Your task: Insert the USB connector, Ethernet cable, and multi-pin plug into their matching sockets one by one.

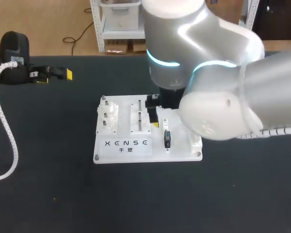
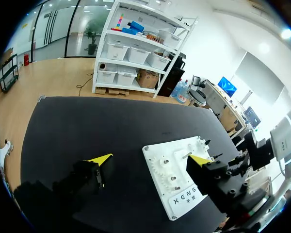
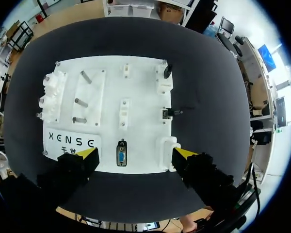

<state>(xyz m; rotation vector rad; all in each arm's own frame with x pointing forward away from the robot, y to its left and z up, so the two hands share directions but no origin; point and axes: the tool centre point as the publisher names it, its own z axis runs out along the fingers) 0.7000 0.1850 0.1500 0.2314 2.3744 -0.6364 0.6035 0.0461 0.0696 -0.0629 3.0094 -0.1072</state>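
Although the multi-pin plug (image 3: pixel 121 154) sits on the white board (image 3: pixel 136 87) close to its front edge, just beside the printed lettering, nothing grips it. The right gripper (image 3: pixel 137 154) hangs above that edge with its fingers spread wide, one yellow tip on either side of the plug and both well apart from it. Along the board's right side sit a small dark connector (image 3: pixel 168 112) and, further back, a black piece (image 3: pixel 167 71) on a white block. White gears (image 3: pixel 51 97) and metal pins (image 3: pixel 80 103) stand on the board's left part. Well beyond the board's left rear corner, over the black table (image 1: pixel 48 184), the left gripper (image 1: pixel 53 75) holds nothing, its fingers parted.
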